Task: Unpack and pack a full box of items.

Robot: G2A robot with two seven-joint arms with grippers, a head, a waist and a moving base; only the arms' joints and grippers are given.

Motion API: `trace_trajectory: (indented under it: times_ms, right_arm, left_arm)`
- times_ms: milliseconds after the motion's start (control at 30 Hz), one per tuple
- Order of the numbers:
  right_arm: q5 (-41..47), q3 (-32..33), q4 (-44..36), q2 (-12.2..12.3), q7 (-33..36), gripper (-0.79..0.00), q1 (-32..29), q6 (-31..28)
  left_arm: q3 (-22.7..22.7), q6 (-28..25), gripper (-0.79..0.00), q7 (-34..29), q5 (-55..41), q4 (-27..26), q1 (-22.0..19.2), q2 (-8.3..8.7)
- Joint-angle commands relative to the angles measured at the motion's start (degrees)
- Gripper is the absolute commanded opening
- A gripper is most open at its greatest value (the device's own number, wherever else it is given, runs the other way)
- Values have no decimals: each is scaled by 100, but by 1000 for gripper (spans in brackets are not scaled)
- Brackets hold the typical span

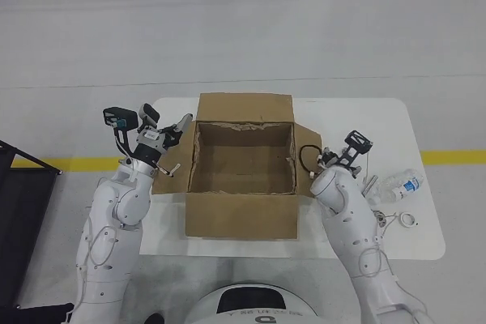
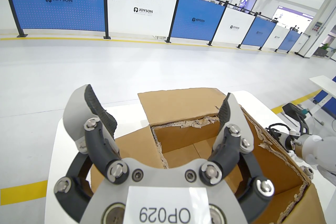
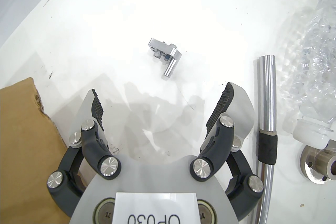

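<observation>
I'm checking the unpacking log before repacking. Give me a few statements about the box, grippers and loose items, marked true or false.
1. The cardboard box stands open with nothing seen inside. True.
2. The right gripper holds the metal bracket. False: it is open, and the bracket lies apart on the table.
3. The plastic bottle lies in the box. False: it lies on the table outside it.
4. The left gripper is open. True.
</observation>
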Motion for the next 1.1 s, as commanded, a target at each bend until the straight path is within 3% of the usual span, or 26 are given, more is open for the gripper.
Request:
trace_trajectory:
  times_ms: [0,300,500,900,1067]
  right_arm:
    - [-102,-79,-34,-1,54,0,-48,-82]
    - [-542,-216,-41,15,278,0,-135,-386]
    - [-96,182,-151,6,85,0,-77,-354]
    - [465,306,1156,-126,-354,0,868,76]
    - [625,258,1532,-201,-686,-108,1119,282]
  left_arm:
    - [0,0,0,0,-1,0,0,0]
    - [0,0,0,0,-1,0,0,0]
    - [0,0,0,0,-1,0,0,0]
    - [0,0,0,0,-1,0,0,0]
    - [0,0,0,0,-1,0,0,0]
